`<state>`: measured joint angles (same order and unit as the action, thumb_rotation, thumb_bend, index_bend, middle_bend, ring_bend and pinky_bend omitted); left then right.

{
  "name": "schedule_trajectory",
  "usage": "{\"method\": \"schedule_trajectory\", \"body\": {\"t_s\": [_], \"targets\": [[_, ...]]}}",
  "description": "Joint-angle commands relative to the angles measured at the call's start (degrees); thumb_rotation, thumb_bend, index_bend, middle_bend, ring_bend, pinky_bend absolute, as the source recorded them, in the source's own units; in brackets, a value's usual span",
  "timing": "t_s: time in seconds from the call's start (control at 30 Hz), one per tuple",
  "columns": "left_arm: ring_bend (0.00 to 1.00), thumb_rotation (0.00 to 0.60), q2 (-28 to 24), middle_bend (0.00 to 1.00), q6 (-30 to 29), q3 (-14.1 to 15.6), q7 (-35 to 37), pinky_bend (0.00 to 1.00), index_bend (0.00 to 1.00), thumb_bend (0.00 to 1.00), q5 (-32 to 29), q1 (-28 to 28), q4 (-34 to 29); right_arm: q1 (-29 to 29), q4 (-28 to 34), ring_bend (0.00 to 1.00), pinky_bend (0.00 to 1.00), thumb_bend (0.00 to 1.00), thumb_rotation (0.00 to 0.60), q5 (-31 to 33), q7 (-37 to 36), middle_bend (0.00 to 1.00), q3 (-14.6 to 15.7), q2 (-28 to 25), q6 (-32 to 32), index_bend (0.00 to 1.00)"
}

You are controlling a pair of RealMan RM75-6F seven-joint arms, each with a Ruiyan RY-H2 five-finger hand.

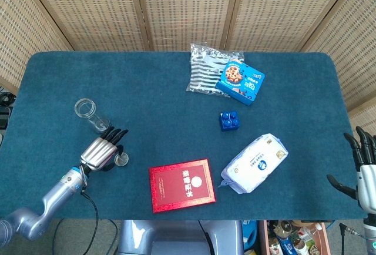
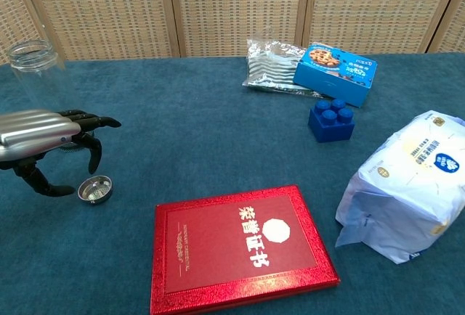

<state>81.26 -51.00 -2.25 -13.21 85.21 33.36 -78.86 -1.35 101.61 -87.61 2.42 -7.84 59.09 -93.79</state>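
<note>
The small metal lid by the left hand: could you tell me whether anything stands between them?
Nothing visible does. The left hand hovers just above the small metal lid, fingers curled down toward it; the glass jar stands behind, out of the way.

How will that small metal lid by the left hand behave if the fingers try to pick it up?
The small metal lid looks shallow and lies flat on the blue cloth, so the fingers of the left hand get little edge to catch. Its shiny surface suggests it may slip. Being round, it could roll if tipped on edge. It is probably light.
</note>
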Motion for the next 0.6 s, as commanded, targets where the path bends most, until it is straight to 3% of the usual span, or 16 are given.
{"method": "schedule_trajectory", "body": {"t_s": [0.03, 0.6], "targets": [[0.0, 0.6, 0.8, 0.0, 0.2, 0.3, 0.2, 0.0, 0.48, 0.31, -0.1, 0.5, 0.9, 0.0, -0.1, 0.0, 0.0, 0.0, 0.6, 0.1, 0.0, 0.0, 0.0, 0.0, 0.1, 0.14], [0.0, 0.6, 2.0, 0.0, -0.5, 1.3, 1.3, 0.0, 0.51, 0.37, -0.5, 1.4, 3.1, -0.1, -0.3, 0.0, 0.0, 0.0, 0.6, 0.5, 0.0, 0.0, -0.1, 0.1, 0.4, 0.14]]}}
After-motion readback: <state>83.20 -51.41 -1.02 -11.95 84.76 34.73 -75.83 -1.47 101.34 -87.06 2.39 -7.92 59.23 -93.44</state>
